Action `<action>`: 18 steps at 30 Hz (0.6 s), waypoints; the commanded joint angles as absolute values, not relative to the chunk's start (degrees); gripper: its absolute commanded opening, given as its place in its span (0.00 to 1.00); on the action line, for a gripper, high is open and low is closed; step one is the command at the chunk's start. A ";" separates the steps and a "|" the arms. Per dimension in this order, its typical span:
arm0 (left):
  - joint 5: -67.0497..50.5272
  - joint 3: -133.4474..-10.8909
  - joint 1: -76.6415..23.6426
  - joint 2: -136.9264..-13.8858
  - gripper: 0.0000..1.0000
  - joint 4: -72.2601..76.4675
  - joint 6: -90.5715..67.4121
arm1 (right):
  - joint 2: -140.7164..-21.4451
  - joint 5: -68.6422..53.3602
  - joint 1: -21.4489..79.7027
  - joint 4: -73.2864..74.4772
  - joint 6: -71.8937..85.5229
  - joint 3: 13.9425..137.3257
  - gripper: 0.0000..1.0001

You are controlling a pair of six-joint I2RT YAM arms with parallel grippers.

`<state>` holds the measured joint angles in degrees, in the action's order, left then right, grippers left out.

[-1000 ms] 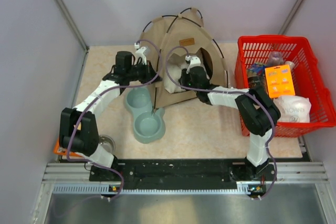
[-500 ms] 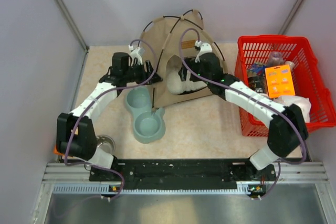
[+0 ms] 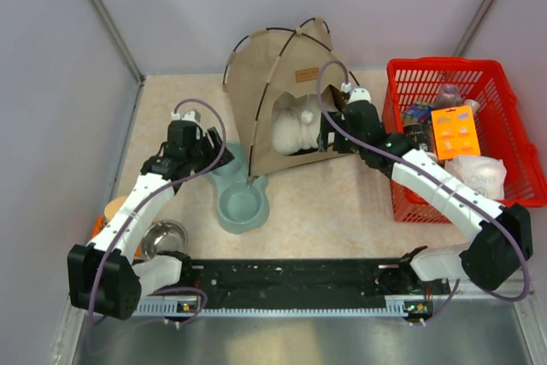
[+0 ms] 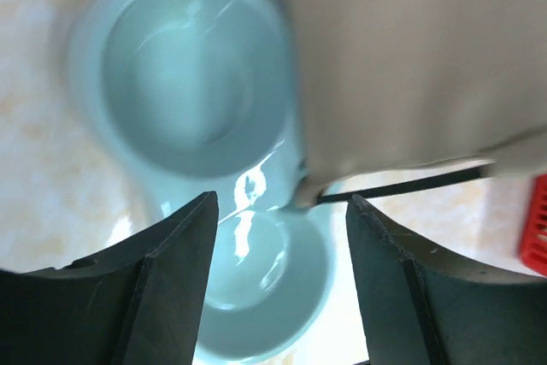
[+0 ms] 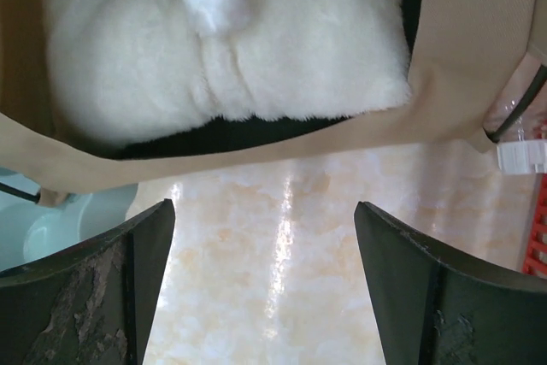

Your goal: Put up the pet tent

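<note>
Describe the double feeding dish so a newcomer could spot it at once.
Start at the tan pet tent, the tall pyramid at the back. Just in front of its left front corner lies the double feeding dish. It is pale green-grey, with two round wells joined in one piece, unlike the single shiny steel bowl further to the near left.

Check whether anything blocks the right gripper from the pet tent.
Nothing visible does. The right gripper is open just in front of the pet tent, with only bare table between its fingers and the tent's front edge. The plush pillow and dangling white ball sit inside the doorway, behind that edge.
</note>
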<state>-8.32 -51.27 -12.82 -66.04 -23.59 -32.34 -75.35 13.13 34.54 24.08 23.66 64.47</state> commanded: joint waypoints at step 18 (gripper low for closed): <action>4.99 -41.74 -12.57 -76.37 0.30 -39.28 -39.37 | -76.11 20.21 30.77 30.76 27.86 62.14 0.86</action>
